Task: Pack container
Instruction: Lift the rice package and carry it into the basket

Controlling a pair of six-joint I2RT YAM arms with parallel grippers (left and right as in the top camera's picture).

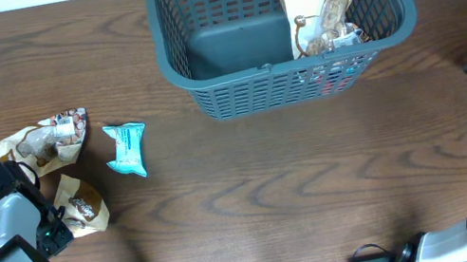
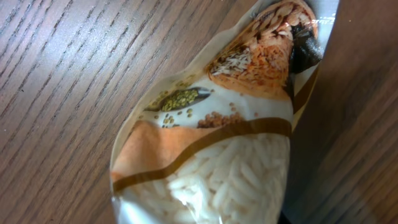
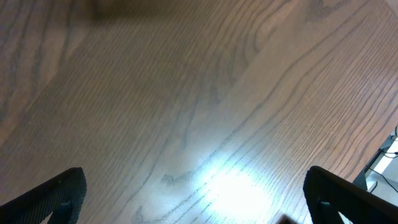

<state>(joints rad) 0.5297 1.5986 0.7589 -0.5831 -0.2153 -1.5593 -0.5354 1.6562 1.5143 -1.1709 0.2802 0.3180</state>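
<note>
Nearest, the rice packet (image 2: pixel 211 155) is sitting clenched in the left gripper (image 1: pixel 56 230) near the tabletop's (image 1: pixel 273 191) left edge, probably risking slipping by its slack foil before reaching the container (image 1: pixel 228 45) at the far edge, while the right gripper (image 3: pixel 196 199) is hanging released.

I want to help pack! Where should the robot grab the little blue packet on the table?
Probably across its narrow middle, coming straight down from above. The blue packet lies flat on the table, longer than wide and clear of the beige bag beside it, so an open pincer could straddle its long edges. The crimped ends look floppy.
</note>
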